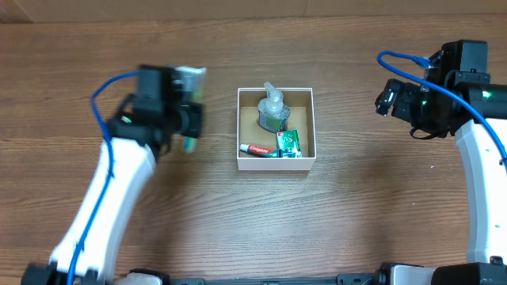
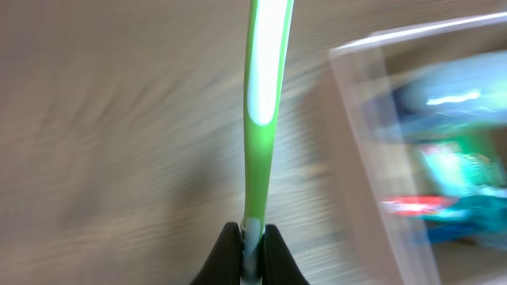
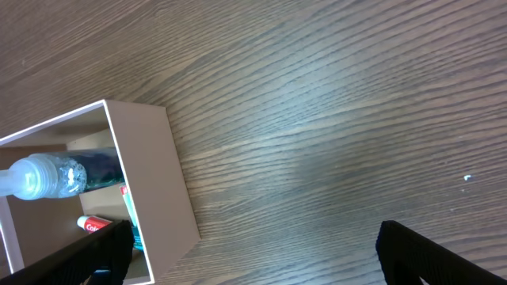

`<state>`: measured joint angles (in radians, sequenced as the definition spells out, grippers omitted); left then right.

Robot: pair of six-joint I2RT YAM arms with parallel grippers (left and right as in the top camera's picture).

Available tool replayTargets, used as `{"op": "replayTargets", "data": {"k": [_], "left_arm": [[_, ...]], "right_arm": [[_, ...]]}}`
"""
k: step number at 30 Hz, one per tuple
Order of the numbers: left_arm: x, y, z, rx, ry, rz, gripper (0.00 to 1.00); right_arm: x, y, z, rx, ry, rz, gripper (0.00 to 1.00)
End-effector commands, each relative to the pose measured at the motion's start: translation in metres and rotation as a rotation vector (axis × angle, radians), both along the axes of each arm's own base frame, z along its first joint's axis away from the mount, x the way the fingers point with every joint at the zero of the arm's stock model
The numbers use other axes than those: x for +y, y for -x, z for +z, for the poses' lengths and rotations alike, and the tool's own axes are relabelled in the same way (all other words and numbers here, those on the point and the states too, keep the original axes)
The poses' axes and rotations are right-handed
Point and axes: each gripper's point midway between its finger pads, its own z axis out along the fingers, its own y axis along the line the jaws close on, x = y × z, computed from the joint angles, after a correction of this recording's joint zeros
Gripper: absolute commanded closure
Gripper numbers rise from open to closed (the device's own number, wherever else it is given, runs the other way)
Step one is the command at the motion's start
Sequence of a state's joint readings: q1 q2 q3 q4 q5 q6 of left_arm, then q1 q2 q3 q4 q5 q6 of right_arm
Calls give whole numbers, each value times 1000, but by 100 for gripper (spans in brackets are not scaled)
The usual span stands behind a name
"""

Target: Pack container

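One green handle [image 2: 261, 103] sits clamped in the left hand [image 2: 252, 233].

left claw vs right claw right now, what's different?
Left claw is shut on a green-and-white stick; right claw is open and empty. Left claw sits left of the container; right claw sits right of it. Both are over the table, outside the container.

Both arms are the same build: white tubular left link [image 1: 111, 198], white tubular right link [image 1: 485, 182], boxy black wrist housings [image 1: 158, 103], and a looping blue cable [image 1: 405, 57] on each. Tapered matte-black fingers [image 3: 434, 253]. Small green light [image 1: 425, 101] on the right wrist, probably a status LED.
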<state>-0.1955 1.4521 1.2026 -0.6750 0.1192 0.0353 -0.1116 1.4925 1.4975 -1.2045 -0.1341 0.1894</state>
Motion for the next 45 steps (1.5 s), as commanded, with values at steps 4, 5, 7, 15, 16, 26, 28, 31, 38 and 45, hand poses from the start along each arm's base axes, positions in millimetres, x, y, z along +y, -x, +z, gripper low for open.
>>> {"op": "replayTargets", "data": {"k": [4, 5, 7, 15, 16, 26, 28, 31, 38, 45], "left_arm": [[-121, 34, 44, -296, -224, -514, 96], [-135, 40, 34, -288, -249, -573, 96], [-149, 43, 14, -256, -276, -635, 96], [-169, 24, -36, -202, -306, -669, 96], [-171, 22, -37, -207, -304, -668, 96], [-170, 21, -24, -224, -266, -613, 40], [-163, 21, -3, -249, -228, -521, 40], [-116, 13, 56, -350, -201, -198, 33], [7, 9, 83, -275, -66, 229, 8], [68, 0, 69, -193, 45, 469, 0]], "right_arm": [[0, -1, 0, -6, -4, 3, 0], [0, -2, -1, -1, -4, 3, 0], [0, -3, -4, 7, -5, 3, 0], [0, -3, -8, 21, -7, 3, 0], [0, -3, -8, 21, -7, 3, 0], [0, -3, -8, 22, -7, 4, 0], [0, -2, -8, 24, -7, 4, 0], [0, -3, -8, 21, -7, 5, 0], [22, -16, -1, -43, 11, 96, 0], [67, -55, 25, -254, 92, 230, 0]]}}
